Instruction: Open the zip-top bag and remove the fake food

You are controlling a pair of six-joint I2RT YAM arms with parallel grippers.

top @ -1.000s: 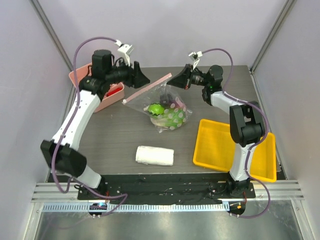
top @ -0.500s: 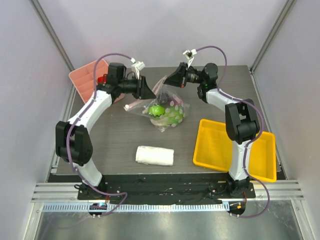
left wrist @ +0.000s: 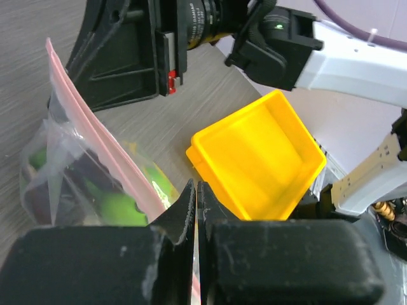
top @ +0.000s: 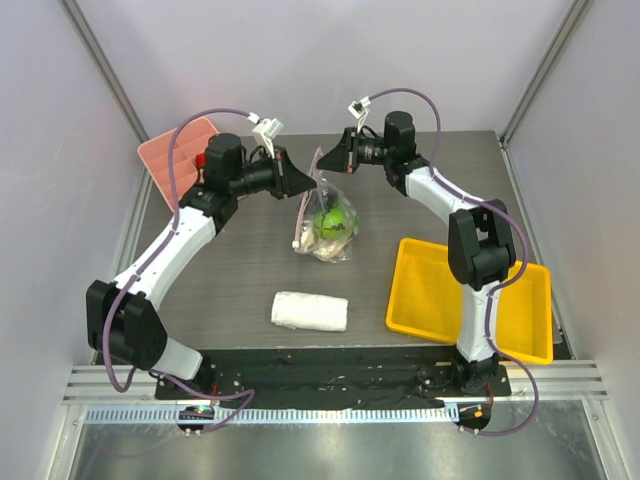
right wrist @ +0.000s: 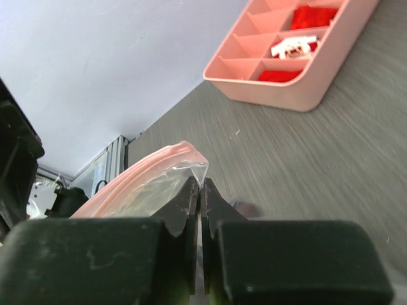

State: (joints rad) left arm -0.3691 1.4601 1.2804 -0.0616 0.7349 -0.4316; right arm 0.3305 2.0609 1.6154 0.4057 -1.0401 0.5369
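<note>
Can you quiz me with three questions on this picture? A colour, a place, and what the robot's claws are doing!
1. The zip-top bag has a zip strip that is: A pink, B blue, C black.
2. The white towel lies: A inside the bag, B on the table, C in a gripper.
3. The left gripper and right gripper are: A wide open, B shut, C pushing the towel.
Answers: A, the strip shows pink; B, it lies on bare table; B, only the right one pinches a bag edge.
</note>
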